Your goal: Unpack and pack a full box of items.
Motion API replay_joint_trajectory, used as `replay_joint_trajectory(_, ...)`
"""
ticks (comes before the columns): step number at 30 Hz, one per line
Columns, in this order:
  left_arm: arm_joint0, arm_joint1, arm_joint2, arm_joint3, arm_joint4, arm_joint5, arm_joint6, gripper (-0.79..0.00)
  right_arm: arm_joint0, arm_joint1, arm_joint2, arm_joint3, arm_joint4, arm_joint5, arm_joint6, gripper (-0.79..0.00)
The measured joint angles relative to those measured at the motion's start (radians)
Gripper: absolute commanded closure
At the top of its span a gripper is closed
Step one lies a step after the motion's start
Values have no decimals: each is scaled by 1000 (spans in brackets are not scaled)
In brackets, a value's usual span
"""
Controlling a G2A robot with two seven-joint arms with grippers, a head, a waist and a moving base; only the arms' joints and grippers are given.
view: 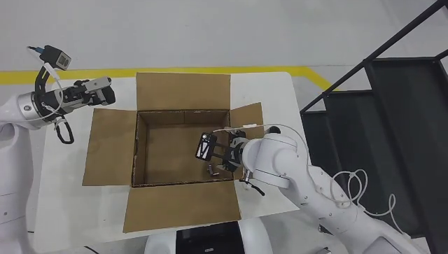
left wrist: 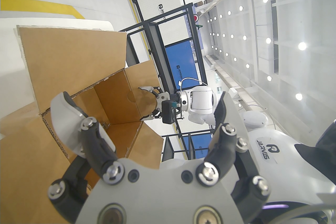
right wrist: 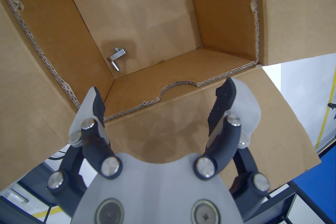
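While the right gripper (right wrist: pixel 161 89) hung spread-fingered over the open brown cardboard box's (view: pixel 183 117) notched wall, a small silver metal bracket (right wrist: pixel 117 57) lay in a bottom corner. Left gripper (view: pixel 106 92), fingers apart, sat outside a flap, above the white table (view: pixel 70 198).

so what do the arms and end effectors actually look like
both arms are glossy white with rounded joints. the left end effector and right end effector match: pale grey plate, black links with silver pins, two white fingers with black pads. a thin white cable loops beside the right arm.
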Motion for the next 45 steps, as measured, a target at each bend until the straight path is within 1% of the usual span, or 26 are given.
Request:
replay_joint_trajectory(3,0,0,0,0,0,0,0,-785,36,-11,-44,25,-7,-31,-55,-785)
replay_joint_trajectory(8,0,0,0,0,0,0,0,-785,132,-44,-137,103,0,-16,-76,-785)
replay_joint_trajectory(14,0,0,0,0,0,0,0,-785,253,-100,-252,227,79,17,-26,-785)
replay_joint_trajectory(19,0,0,0,0,0,0,0,-785,319,-142,-345,331,114,4,28,-785)
replay_joint_trajectory(23,0,0,0,0,0,0,0,-785,341,-162,-388,388,107,1,53,-785)
replay_joint_trajectory(34,0,0,0,0,0,0,0,-785,384,-212,-467,549,61,-21,57,-785)
replay_joint_trajectory(42,0,0,0,0,0,0,0,-785,399,-245,-490,646,59,-11,33,-785)
replay_joint_trajectory(45,0,0,0,0,0,0,0,-785,398,-256,-492,683,80,-10,26,-683)
